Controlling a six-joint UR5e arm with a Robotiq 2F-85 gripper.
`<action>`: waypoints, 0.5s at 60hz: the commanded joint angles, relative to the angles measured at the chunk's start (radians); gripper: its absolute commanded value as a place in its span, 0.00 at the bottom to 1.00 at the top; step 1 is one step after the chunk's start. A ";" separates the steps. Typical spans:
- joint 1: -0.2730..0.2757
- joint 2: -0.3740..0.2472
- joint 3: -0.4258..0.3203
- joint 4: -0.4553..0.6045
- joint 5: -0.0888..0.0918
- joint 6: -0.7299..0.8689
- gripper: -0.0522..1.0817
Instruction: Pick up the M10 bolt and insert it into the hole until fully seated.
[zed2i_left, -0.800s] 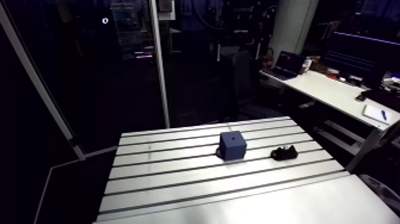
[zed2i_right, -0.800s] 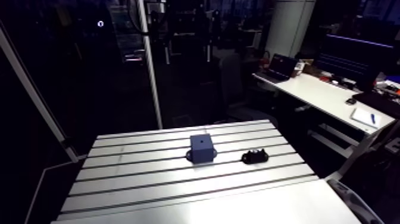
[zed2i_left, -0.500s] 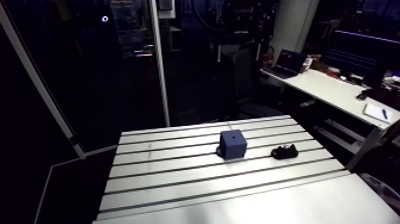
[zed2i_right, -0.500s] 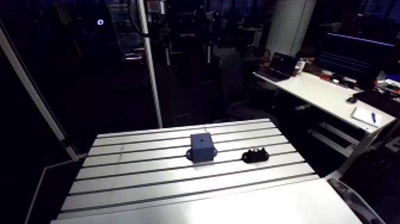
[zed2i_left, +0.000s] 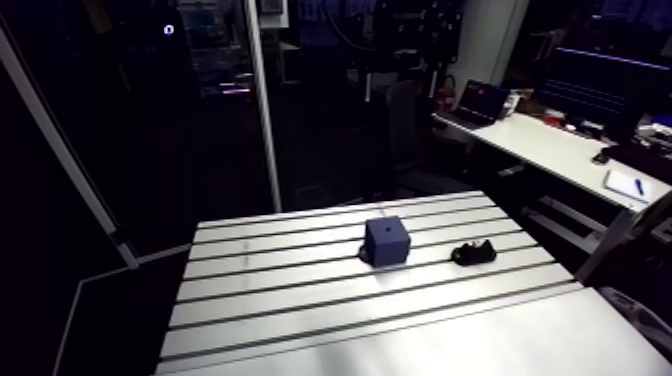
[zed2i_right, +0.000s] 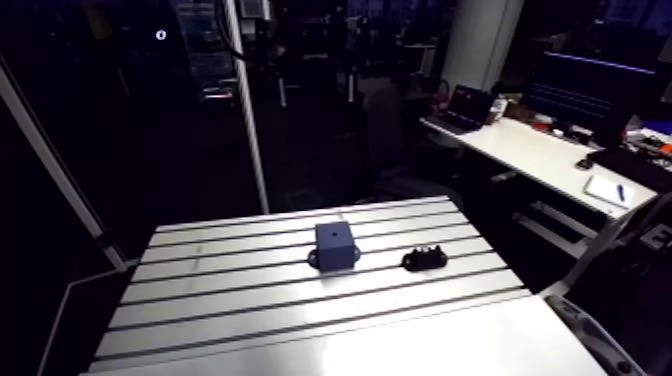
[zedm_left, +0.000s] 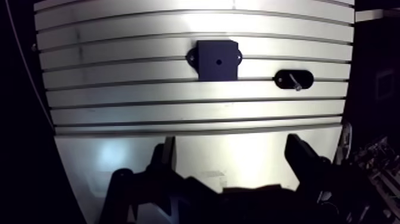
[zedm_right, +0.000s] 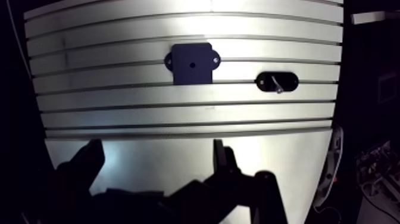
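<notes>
Bolt lies in black oval holder on slotted table, just beside dark blue block with hole in top face. Pale bolt shaft shows only in wrist view; arm view gives holder as dark lump. Gripper well apart from both, fingers spread, nothing between.

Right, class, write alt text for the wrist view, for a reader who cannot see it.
The open gripper hangs empty over a slotted aluminium table. Ahead of it sit a dark block with a hole in its top and, beside it, a bolt lying in a black oval holder.
</notes>
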 joint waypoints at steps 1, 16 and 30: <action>-0.058 0.000 0.011 -0.028 0.002 -0.076 0.05; -0.127 0.015 0.020 -0.049 0.005 -0.154 0.05; -0.208 0.023 0.089 -0.196 0.006 -0.265 0.05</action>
